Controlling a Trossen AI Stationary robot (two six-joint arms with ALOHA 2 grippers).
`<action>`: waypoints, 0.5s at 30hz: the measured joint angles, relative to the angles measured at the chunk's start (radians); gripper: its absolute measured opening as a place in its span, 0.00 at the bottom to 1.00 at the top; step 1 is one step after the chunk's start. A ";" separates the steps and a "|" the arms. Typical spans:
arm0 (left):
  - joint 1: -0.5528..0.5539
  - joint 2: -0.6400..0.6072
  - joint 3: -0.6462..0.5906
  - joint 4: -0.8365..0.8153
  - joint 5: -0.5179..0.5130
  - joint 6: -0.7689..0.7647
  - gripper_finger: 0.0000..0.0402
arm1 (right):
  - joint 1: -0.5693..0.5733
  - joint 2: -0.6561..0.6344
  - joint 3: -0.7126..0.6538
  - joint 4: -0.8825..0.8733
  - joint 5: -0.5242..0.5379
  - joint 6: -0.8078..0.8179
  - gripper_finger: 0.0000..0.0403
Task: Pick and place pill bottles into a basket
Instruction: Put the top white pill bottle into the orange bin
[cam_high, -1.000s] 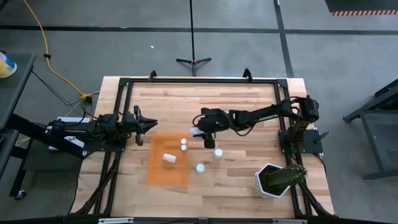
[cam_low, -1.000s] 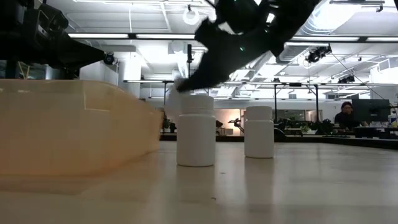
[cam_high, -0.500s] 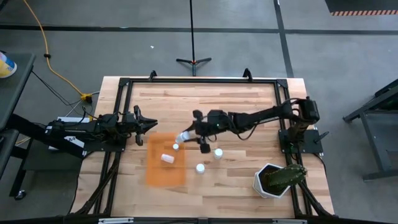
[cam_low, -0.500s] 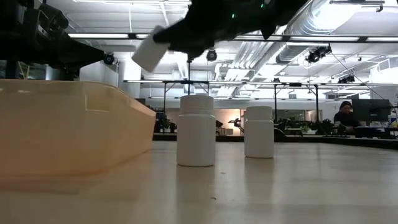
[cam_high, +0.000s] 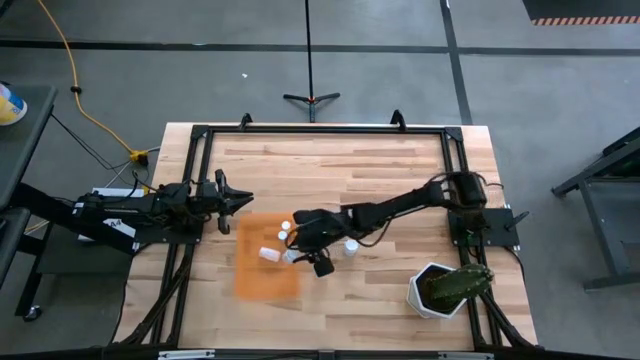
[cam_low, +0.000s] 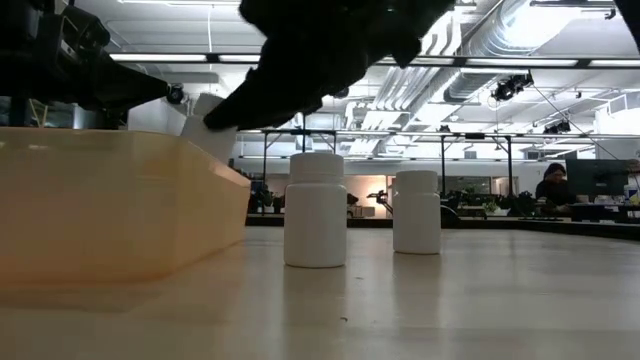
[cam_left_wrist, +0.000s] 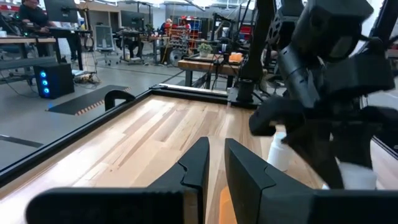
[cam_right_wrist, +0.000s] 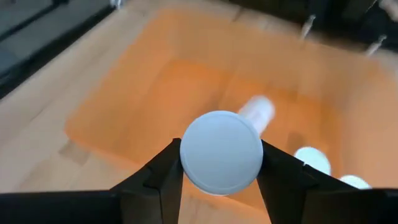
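Observation:
The orange basket (cam_high: 262, 275) lies on the table left of centre. It holds one pill bottle on its side (cam_high: 270, 254) and others near its far right corner (cam_high: 284, 231). My right gripper (cam_high: 300, 252) is shut on a white pill bottle (cam_right_wrist: 221, 152) over the basket's right edge; in the low view the bottle (cam_low: 205, 125) is tilted above the rim. Two more bottles (cam_low: 315, 210) (cam_low: 417, 210) stand upright on the table right of the basket. My left gripper (cam_high: 240, 200) is part open and empty beyond the basket's far left corner. My right gripper pinches the bottle's round side wall (cam_right_wrist: 186, 155) between its two fingers (cam_right_wrist: 163, 180), one on each side. The wrist view looks at the bottle's flat round end. The fingers slant down from the table's right. The bottle is tilted, clear of the table and above the basket's rim.
A white pot with a green plant (cam_high: 445, 288) stands at the near right corner. A black frame (cam_high: 320, 130) runs around the table. The right arm (cam_high: 400, 208) stretches across the middle of the table. One standing bottle (cam_high: 350, 247) is close beside the right gripper.
My right gripper has carried the bottle toward the table's left and near edges and downward, from right of the basket to over its right edge. The bottle has stayed tilted in the hold.

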 joint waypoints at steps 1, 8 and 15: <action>0.000 0.000 0.000 0.000 0.000 0.000 0.22 | -0.001 0.016 0.029 -0.034 -0.009 -0.011 0.41; 0.000 0.000 0.000 0.000 0.001 0.000 0.22 | -0.001 0.062 0.151 -0.202 -0.027 -0.028 0.44; 0.000 0.000 0.000 0.000 0.001 0.000 0.22 | -0.002 0.062 0.171 -0.205 -0.013 -0.023 0.58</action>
